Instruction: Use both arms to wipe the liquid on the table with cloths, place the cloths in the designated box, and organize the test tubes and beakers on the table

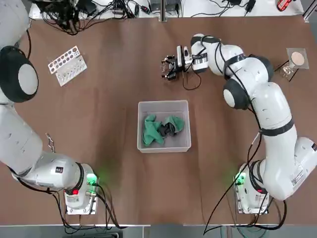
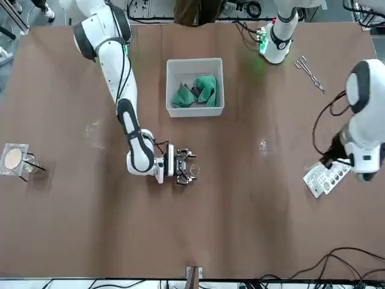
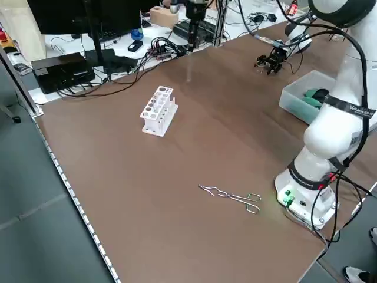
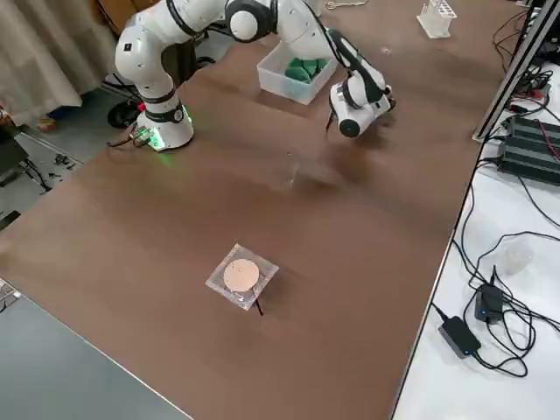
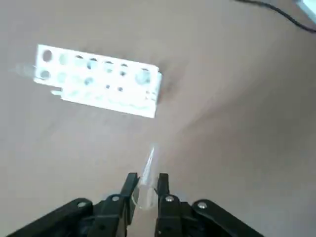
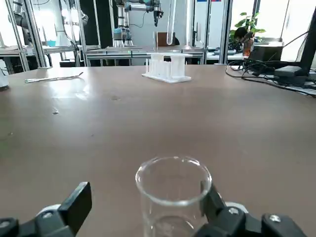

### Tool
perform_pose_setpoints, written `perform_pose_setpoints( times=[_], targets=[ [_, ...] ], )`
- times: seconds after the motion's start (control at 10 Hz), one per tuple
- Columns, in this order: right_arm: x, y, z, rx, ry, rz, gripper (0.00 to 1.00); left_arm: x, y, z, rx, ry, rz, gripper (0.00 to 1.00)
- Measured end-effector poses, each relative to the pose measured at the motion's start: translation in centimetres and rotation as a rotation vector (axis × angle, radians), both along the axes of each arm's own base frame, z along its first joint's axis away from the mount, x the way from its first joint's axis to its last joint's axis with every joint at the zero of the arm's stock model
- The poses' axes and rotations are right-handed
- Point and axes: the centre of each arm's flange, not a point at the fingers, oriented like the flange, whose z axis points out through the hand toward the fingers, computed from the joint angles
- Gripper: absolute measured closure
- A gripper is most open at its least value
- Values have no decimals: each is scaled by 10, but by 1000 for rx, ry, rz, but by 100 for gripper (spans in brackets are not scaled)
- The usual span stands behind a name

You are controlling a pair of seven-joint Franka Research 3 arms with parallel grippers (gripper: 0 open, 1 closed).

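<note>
Table (image 1: pixel 114 168) — dark brown. Box (image 1: pixel 164 147) — white-grey, holding green cloths (image 1: pixel 153 130). Rack (image 5: pixel 98 89), ahead of the left gripper (image 5: pixel 146 183), white. Beaker (image 6: pixel 173 197) clear. Arms (image 1: pixel 272 119) white, grey-capped.

A white rack (image 1: pixel 68 65) with round holes stands near the table's far left corner. Metal tongs (image 3: pixel 231 197) lie flat near the left edge, toward the near side. By the far right corner sits a square clear stand (image 1: pixel 296 60) topped with a tan disc, perhaps gauze. Beyond the far edge, cables (image 1: pixel 69 15) and black boxes (image 3: pixel 62 71) crowd a white bench.
</note>
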Motion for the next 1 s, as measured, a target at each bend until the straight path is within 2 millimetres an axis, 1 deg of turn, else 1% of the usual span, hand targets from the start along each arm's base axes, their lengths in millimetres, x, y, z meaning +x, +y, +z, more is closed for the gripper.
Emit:
perform_pose_setpoints(
  times=[0.1, 0.2, 0.3, 0.4, 0.5, 0.6, 0.7, 0.8, 1.0],
  targets=[
    [-4, 7, 0, -1, 1, 4, 1, -3, 34, 3, 14, -1, 12, 79],
    [-5, 8, 0, 0, 2, 3, 1, -8, 70, 10, 27, -9, 21, 79],
    [-4, 6, 0, -1, 2, 0, 4, -14, 103, 16, 38, -22, 40, 79],
    [-3, 5, 0, 0, 2, -4, 10, -19, 125, 16, 47, -32, 46, 79],
    [-2, 5, 1, 1, 1, -6, 15, -24, 139, 7, 53, -31, 42, 79],
    [-2, 5, 1, 1, 1, -7, 33, -29, 147, -6, 55, -28, 39, 79],
    [-2, 5, 1, 1, 2, -9, 51, -31, 148, -17, 54, -25, 35, 79],
    [-1, 5, 1, -1, 2, -11, 51, -33, 146, -25, 52, -18, 33, 79],
    [3, 0, 1, -3, 0, -20, 51, -37, 149, -33, 49, -4, 38, 79]
  ],
)
